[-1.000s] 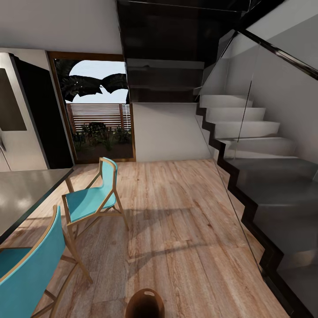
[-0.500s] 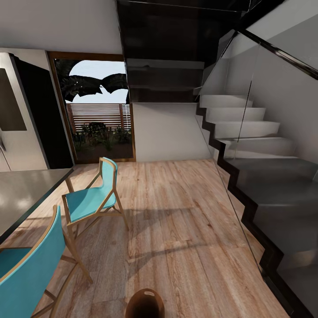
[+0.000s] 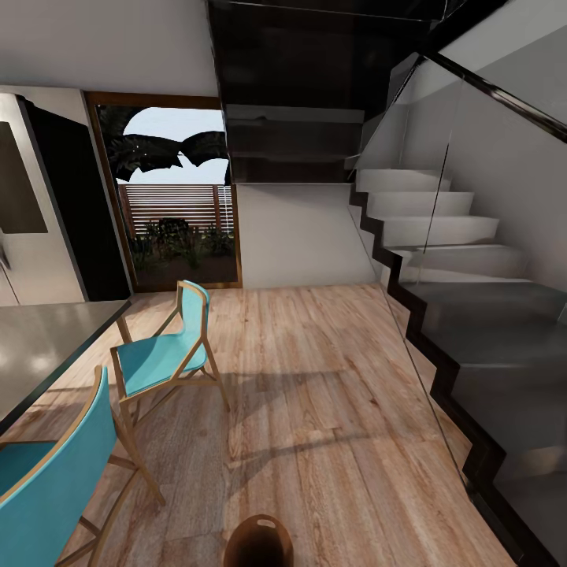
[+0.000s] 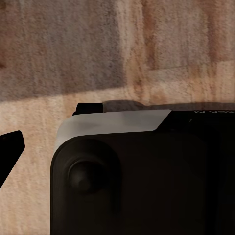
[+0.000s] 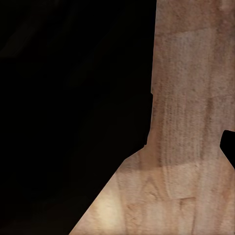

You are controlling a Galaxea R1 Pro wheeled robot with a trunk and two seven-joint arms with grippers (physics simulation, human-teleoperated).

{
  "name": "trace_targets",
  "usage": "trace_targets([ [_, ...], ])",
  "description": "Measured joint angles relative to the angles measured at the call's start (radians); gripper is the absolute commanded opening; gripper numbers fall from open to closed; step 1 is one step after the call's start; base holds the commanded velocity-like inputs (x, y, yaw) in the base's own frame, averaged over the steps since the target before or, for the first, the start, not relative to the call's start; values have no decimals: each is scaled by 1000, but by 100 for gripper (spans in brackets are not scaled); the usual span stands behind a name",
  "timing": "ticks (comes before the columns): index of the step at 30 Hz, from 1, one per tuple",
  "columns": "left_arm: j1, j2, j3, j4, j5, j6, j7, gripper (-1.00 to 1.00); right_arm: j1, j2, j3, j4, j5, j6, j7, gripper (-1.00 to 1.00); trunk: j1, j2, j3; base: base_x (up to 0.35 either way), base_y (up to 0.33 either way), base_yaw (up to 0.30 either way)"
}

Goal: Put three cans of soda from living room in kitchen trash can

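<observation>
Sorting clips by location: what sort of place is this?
Likely a home's open kitchen-dining area: tall stainless-steel fridge, turquoise wood-framed chairs at a grey counter, and a staircase over the wood floor.

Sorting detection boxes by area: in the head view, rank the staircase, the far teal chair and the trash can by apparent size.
1. Staircase
2. Far teal chair
3. Trash can, cropped by the frame edge, so its true size is unsure.

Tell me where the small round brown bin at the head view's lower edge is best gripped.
Probably at the coppery rim of the small round brown bin, by its slot handle cut-out, coming from above: it stands upright on the light wood floor, mouth open upward; its lower body is out of frame.
</observation>
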Motion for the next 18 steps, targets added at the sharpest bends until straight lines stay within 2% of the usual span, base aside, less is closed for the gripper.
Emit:
trace_targets([
  [18,0,0,0,0,0,0,0,100,0,0,0,0,0,0,0,100,0,0,0,0,0,0],
])
